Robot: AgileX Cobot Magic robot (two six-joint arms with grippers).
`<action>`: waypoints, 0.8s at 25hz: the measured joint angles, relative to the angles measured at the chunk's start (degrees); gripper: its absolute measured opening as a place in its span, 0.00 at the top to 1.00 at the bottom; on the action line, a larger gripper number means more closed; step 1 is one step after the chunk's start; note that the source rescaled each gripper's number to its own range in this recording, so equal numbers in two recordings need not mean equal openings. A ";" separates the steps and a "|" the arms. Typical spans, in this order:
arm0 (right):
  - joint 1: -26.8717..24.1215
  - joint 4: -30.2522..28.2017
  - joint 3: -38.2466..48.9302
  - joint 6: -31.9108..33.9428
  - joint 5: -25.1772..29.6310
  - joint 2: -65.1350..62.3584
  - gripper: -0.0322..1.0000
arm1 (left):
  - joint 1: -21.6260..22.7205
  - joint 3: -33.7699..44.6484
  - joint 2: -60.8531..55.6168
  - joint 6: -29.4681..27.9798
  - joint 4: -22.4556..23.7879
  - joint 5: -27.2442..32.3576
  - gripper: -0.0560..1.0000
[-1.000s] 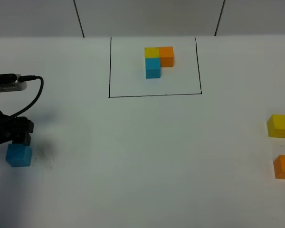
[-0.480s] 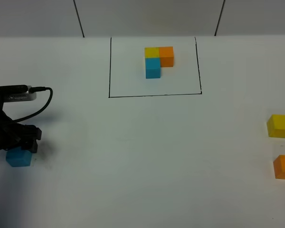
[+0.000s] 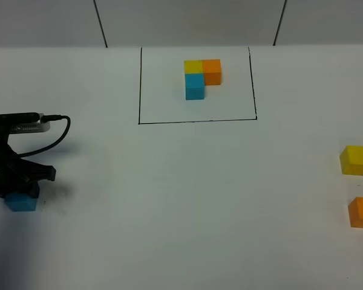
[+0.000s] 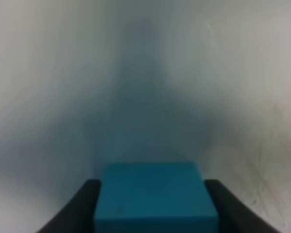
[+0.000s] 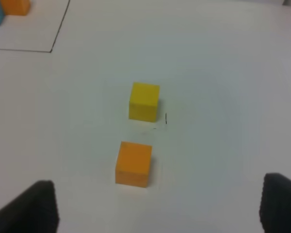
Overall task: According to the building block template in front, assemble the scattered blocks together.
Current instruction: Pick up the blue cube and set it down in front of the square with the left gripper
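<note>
The template (image 3: 195,86) is a yellow, orange and blue L inside a black drawn rectangle at the far middle of the table. My left gripper (image 3: 22,192) is down at the left edge, shut on the sky-blue cube (image 3: 21,203). In the left wrist view the cube (image 4: 155,196) sits on the table between the two dark fingers (image 4: 77,211), which press against its sides. The yellow cube (image 3: 356,159) and the orange cube (image 3: 362,212) lie apart at the far right. My right gripper (image 5: 157,208) is open and empty, above and short of the orange cube (image 5: 133,163) and the yellow cube (image 5: 144,101).
The black frame line (image 3: 196,121) runs across the table between the template and the near area. A dark cable (image 3: 54,136) loops off the left arm. The table's back edge meets a grey wall (image 3: 187,24).
The left arm has lowered over the sky-blue cube, and the gripper now covers more of it. The yellow and orange cubes and the template have not moved.
</note>
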 joint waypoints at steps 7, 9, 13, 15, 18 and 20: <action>0.00 0.00 0.00 0.00 0.00 0.00 0.28 | -3.34 -7.74 -0.22 10.90 -3.49 1.92 0.92; 0.00 0.00 0.00 0.00 0.00 0.00 0.28 | -6.28 -11.50 -0.46 17.54 -6.61 5.11 0.92; 0.00 0.00 0.00 0.00 0.00 0.00 0.28 | -12.30 -18.41 -0.57 32.47 -14.74 12.14 0.92; 0.00 0.00 0.00 0.00 0.00 0.00 0.28 | -15.55 -21.23 -0.57 38.87 -17.37 14.81 0.92; 0.00 0.00 0.00 0.00 0.00 0.00 0.28 | -21.23 -25.11 -0.57 45.16 -18.20 17.58 0.92; 0.00 0.00 0.00 0.00 0.00 0.00 0.28 | -25.51 -27.10 -0.33 46.57 -16.48 18.83 0.92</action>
